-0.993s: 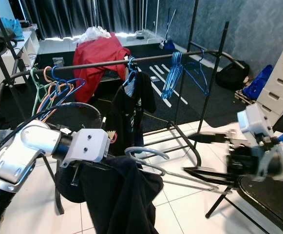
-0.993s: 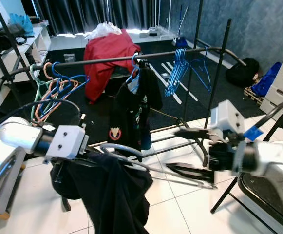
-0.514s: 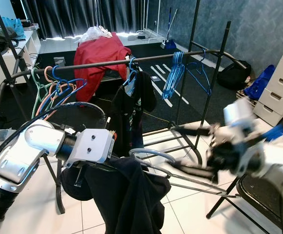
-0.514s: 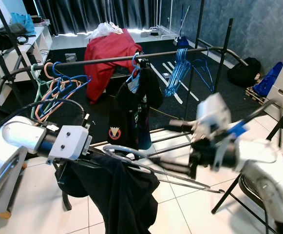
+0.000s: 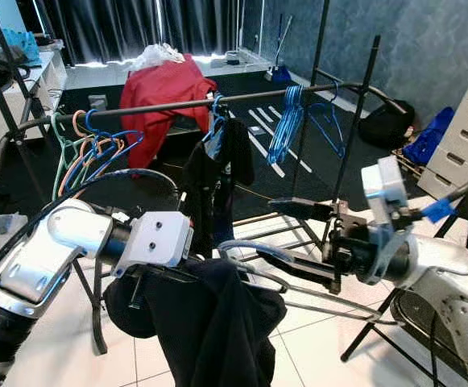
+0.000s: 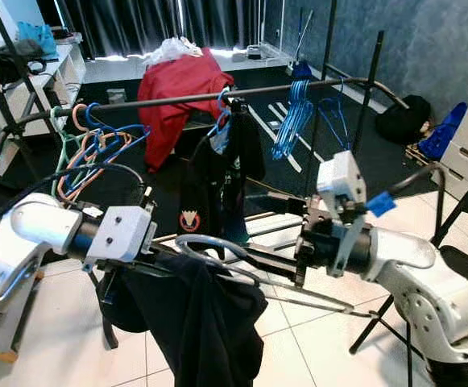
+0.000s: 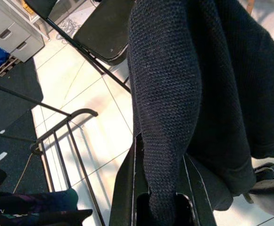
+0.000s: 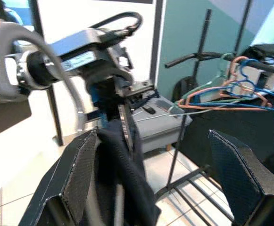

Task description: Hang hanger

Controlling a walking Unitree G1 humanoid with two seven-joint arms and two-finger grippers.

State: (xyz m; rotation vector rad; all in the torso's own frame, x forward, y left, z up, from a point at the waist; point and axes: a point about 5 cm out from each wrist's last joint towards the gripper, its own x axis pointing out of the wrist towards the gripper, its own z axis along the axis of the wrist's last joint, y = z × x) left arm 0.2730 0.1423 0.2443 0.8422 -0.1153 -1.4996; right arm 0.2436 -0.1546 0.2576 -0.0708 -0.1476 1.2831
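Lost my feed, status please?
Left gripper shut on black garment. Right gripper open near hanger. Rail ahead, crowded.

white floor tiles (image 5: 298,339) run up to a dark carpet (image 5: 258,173) beyond the black clothes rail (image 5: 177,103). behind the rail, dark curtains (image 5: 121,28) with light at their foot; to its right, a blue-grey wall (image 5: 435,40), white drawers (image 5: 463,133) and a black folding chair (image 6: 467,266).

Left pincer (image 7: 158,188) clamped; right pincer (image 8: 155,160) spread wide, both arms reaching inward.
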